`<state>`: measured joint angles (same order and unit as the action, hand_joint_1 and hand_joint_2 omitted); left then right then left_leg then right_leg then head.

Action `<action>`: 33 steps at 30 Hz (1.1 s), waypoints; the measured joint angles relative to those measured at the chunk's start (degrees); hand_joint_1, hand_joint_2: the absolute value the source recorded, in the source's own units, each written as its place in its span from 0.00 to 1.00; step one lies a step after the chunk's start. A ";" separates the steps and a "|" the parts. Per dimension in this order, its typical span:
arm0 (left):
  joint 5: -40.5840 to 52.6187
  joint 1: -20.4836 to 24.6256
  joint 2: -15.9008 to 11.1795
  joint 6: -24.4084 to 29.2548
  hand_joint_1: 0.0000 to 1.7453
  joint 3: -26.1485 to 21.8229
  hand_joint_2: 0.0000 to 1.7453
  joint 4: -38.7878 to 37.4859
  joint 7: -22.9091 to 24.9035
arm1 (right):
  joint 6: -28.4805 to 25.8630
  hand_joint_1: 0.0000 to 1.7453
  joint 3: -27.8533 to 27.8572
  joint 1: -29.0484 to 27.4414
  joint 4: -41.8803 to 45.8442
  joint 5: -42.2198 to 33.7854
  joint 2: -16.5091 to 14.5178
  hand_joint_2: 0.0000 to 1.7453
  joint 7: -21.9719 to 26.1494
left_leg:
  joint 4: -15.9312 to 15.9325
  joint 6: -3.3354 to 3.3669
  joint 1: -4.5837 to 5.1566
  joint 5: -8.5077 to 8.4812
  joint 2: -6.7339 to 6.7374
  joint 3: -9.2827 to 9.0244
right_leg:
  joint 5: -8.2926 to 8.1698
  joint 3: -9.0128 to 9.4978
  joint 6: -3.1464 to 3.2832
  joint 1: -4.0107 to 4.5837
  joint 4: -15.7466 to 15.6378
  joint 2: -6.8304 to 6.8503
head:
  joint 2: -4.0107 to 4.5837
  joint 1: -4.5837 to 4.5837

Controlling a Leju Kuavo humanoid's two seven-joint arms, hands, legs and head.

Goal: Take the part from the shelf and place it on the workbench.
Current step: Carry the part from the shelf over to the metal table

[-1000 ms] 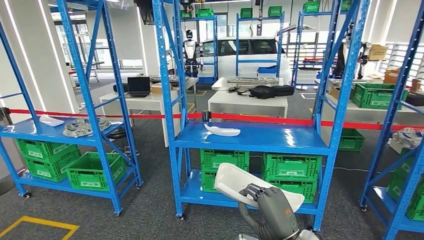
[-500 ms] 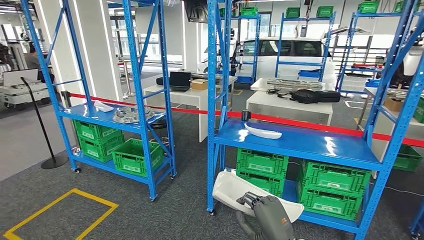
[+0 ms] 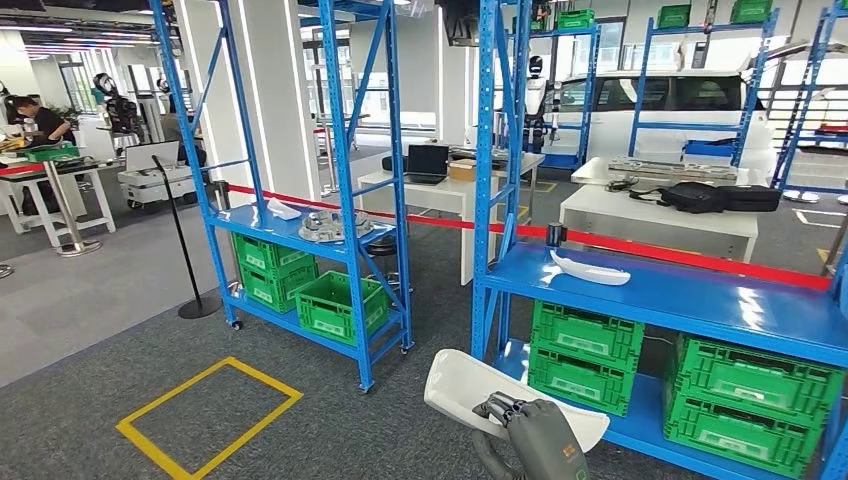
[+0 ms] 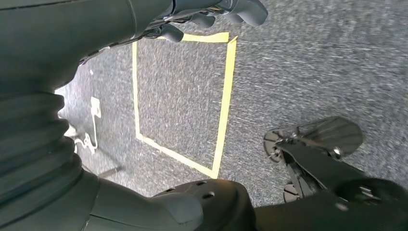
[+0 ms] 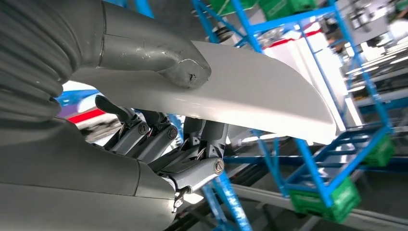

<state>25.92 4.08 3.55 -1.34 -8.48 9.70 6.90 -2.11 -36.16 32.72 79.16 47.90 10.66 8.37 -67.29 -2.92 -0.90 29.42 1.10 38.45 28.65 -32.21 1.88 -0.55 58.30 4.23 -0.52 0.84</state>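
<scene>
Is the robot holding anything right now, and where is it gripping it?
Yes. The right robot hand holds a white curved plastic panel, thumb on one face and fingers beneath, along its long edge. The left robot hand holds nothing.

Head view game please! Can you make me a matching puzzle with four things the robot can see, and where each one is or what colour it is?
Things:
1. white part
2. crates
3. square outline
4. laptop

Places or colours:
A. yellow, taped on the grey floor
B. green, stacked under the blue shelf
C. held in the right hand
D. black, on a white table behind the red tape

Right pairs: 1-C, 2-B, 3-A, 4-D
</scene>
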 joint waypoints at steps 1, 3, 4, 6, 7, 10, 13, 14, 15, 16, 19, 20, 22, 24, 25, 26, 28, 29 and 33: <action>0.01 0.04 -0.04 0.01 0.00 0.00 1.00 0.02 -0.08 | 0.05 1.00 0.06 -0.03 0.26 0.05 -0.03 1.00 0.04 | 3.93 0.13 0.16 -1.25 1.13 -2.28 | 0.14 -0.02 -0.25 0.14 0.16 0.59 | 0.00 -0.02; 0.02 0.09 -0.05 0.04 0.00 0.00 1.00 0.05 -0.23 | 0.16 1.00 0.22 0.00 0.67 0.13 -0.11 1.00 0.10 | 8.38 0.84 0.46 -2.31 2.38 -4.60 | 0.30 -0.07 -0.90 0.44 0.39 1.59 | -0.01 0.06; 0.02 0.05 -0.04 0.04 0.00 -0.01 1.00 0.04 -0.27 | 0.20 1.00 0.29 0.00 0.79 0.16 -0.18 1.00 0.12 | 8.57 1.29 0.66 -2.29 1.99 -4.51 | 0.27 -0.09 -1.23 0.53 0.39 2.05 | -0.01 0.10; 0.14 -0.13 -0.04 0.05 0.00 -0.02 1.00 0.02 -0.27 | 0.25 1.00 0.44 -0.03 0.93 0.21 -0.37 1.00 0.12 | 8.70 2.14 0.65 -2.65 0.74 -4.16 | 0.45 -0.05 -1.92 0.32 0.52 2.10 | -0.01 0.16; 0.26 -0.18 -0.04 0.05 0.00 -0.02 1.00 0.01 -0.27 | 0.25 1.00 0.57 -0.07 1.04 0.24 -0.42 1.00 0.14 | 8.83 2.56 0.60 -2.86 0.17 -4.08 | 1.17 -0.38 -2.23 0.14 1.39 0.95 | -0.02 0.19; 0.69 0.02 -0.11 0.06 0.00 -0.04 1.00 0.04 -0.28 | 0.24 1.00 1.06 -0.52 1.28 0.38 -0.32 1.00 0.18 | 9.04 3.47 0.49 -3.35 -1.51 -3.82 | 6.16 -4.46 -2.58 -0.12 10.36 -3.42 | -0.02 0.33; 1.05 0.11 -0.11 0.02 0.00 -0.04 1.00 0.04 -0.24 | 0.23 1.00 1.41 -1.65 1.32 0.63 -0.17 1.00 -0.11 | 8.83 3.65 0.67 -3.54 -3.72 -3.50 | 7.46 -7.63 -2.33 0.04 16.69 -4.17 | -0.01 0.40; 1.25 0.10 -0.11 -0.01 0.00 -0.04 1.00 0.03 -0.20 | 0.23 1.00 1.52 -1.86 1.40 0.72 -0.17 1.00 -0.22 | 8.67 3.60 0.69 -3.58 -4.49 -3.43 | 5.86 -6.64 -2.15 0.06 14.58 -4.37 | -0.01 0.41; 1.45 0.13 -0.11 -0.05 0.00 -0.04 1.00 0.03 -0.16 | 0.23 1.00 1.69 -1.94 1.53 0.83 -0.16 1.00 -0.32 | 8.48 3.52 0.68 -3.61 -5.23 -3.36 | 3.74 -4.76 -1.94 0.03 10.77 -5.06 | -0.01 0.43; 1.65 0.22 -0.09 -0.09 0.00 -0.04 1.00 0.04 -0.13 | 0.23 1.00 1.94 -1.96 1.72 0.95 -0.14 1.00 -0.39 | 8.27 3.33 0.68 -3.64 -5.89 -3.23 | 2.24 -2.80 -1.77 -0.05 6.82 -6.43 | 0.00 0.43; 1.97 0.59 -0.04 -0.21 0.00 -0.04 1.00 0.05 -0.05 | 0.23 1.00 2.62 -2.10 2.35 1.43 -0.09 1.00 -0.67 | 8.11 2.22 0.57 -3.99 -7.77 -2.57 | 0.88 -0.44 -1.40 0.09 1.46 -8.61 | -0.02 0.42; 2.06 0.65 -0.03 -0.27 0.00 -0.04 1.00 0.04 0.03 | 0.23 1.00 2.73 -2.20 2.57 1.62 -0.10 1.00 -0.81 | 8.28 1.78 0.50 -4.23 -8.38 -2.32 | 0.63 -0.47 -1.15 0.19 1.28 -7.96 | -0.02 0.42; 2.34 0.63 -0.02 -0.41 0.00 -0.03 1.00 0.00 0.28 | 0.23 1.00 2.87 -2.47 3.06 2.14 -0.18 1.00 -1.11 | 7.42 1.21 0.55 -3.94 -7.58 -1.66 | 0.20 -0.33 -0.41 0.11 0.80 -6.62 | -0.01 0.34; 2.64 0.82 0.05 -0.59 0.00 -0.02 1.00 -0.01 0.52 | 0.23 1.00 2.99 -2.86 3.51 2.53 -0.25 1.00 -1.23 | 2.87 0.80 0.72 -1.22 -4.42 0.26 | -0.10 -0.21 0.21 0.01 0.37 -5.07 | -0.01 0.24; 2.75 0.96 0.10 -0.69 0.00 -0.02 1.00 0.00 0.64 | 0.24 1.00 3.10 -3.12 3.61 2.67 -0.26 1.00 -1.25 | -0.67 0.56 0.75 0.84 -2.94 1.74 | -0.10 -0.23 0.36 0.09 0.32 -4.27 | 0.00 0.20; 2.81 1.07 0.13 -0.76 0.00 -0.02 1.00 0.01 0.71 | 0.25 1.00 3.26 -3.40 3.67 2.76 -0.26 1.00 -1.25 | -4.19 0.34 0.65 2.65 -2.22 3.18 | -0.10 -0.29 0.44 0.16 0.33 -3.44 | 0.00 0.20; 2.85 1.07 0.14 -0.92 0.00 -0.02 1.00 -0.01 0.79 | 0.26 1.00 3.64 -3.91 3.68 2.74 -0.23 1.00 -1.09 | -7.38 0.05 0.41 3.72 -1.67 4.14 | -0.07 -0.36 0.45 0.18 0.35 -1.85 | 0.00 0.19; 2.86 1.04 0.14 -1.01 0.00 -0.02 1.00 -0.01 0.77 | 0.20 1.00 3.84 -4.04 3.67 2.56 -0.18 1.00 -0.77 | -5.74 -0.02 0.31 2.68 -1.39 3.01 | -0.04 -0.35 0.41 0.16 0.37 -1.11 | 0.00 0.19; 2.87 1.12 0.14 -1.11 0.00 -0.02 1.00 0.12 0.07 | -0.73 1.00 4.38 -4.02 3.56 1.40 0.35 1.00 1.10 | 7.73 0.65 0.60 -2.05 2.30 -4.49 | 0.37 -0.21 -0.36 0.48 0.66 1.38 | 0.00 0.20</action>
<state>28.80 5.20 3.69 -2.45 -8.50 9.82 6.97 -2.84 -31.79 28.70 82.72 49.30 11.01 9.46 -59.56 -2.27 -0.30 27.37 3.40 33.96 29.02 -32.42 1.53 -0.06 58.96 5.62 -0.52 1.04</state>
